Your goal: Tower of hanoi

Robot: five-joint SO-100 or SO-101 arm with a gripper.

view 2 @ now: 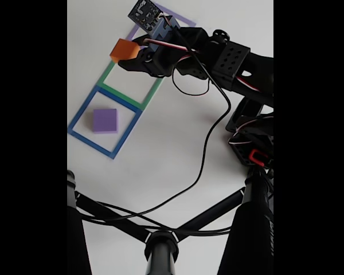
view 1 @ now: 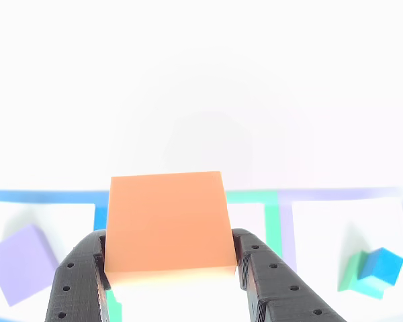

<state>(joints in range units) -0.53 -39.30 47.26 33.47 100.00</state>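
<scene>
Orange block (view 1: 166, 221) clamped between the two black fingers of the gripper (view 1: 171, 268), held clear of the table, so the jaws are closed on it; in the fixed view the same orange block (view 2: 124, 50) hangs over the green square outline (view 2: 108, 74), the middle one of three taped squares. Purple block (view 1: 21, 263) sits alone inside the blue outline (view 1: 47, 196) at left of the other view, tilted relative to the frame. Blue cube (view 1: 381, 263) sits on top of the green block (view 1: 352, 276) inside the purple outline (view 1: 342, 194) at right. Step in hand looks like carrying the orange block between squares; judged next move is to lower it flat, probably into the middle square or onto the purple block, squared up before the fingers let go. Black cable (view 2: 203, 149) trails across the white table (view 2: 178, 132) near the arm, well apart from the blocks
</scene>
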